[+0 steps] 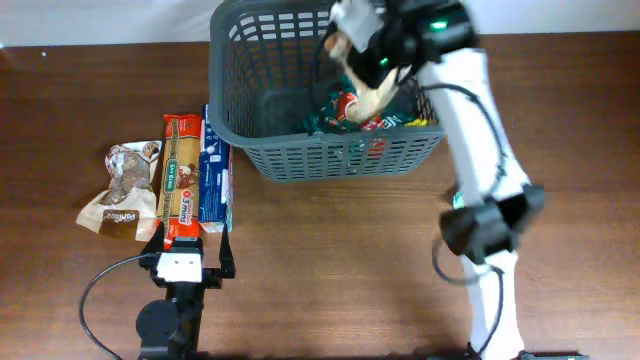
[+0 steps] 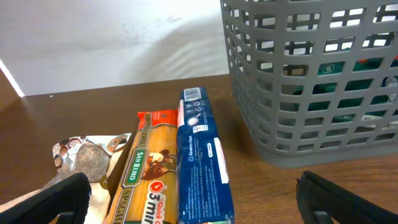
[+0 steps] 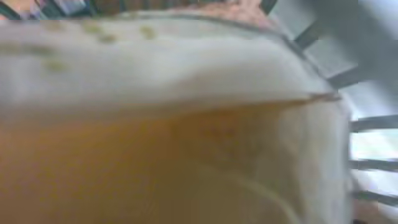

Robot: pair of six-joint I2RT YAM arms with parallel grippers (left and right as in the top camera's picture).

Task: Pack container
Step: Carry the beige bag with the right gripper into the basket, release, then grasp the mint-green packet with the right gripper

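Three tabletop packets (image 1: 122,190) (image 1: 181,180) (image 1: 213,175) (one basket (image 1: 330,158))

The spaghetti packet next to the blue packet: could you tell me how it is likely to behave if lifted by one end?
The spaghetti packet is long and narrow, so it would probably tilt if lifted by one end. Its glossy film wrap looks slippery. The strands seen through it could snap under a hard squeeze.
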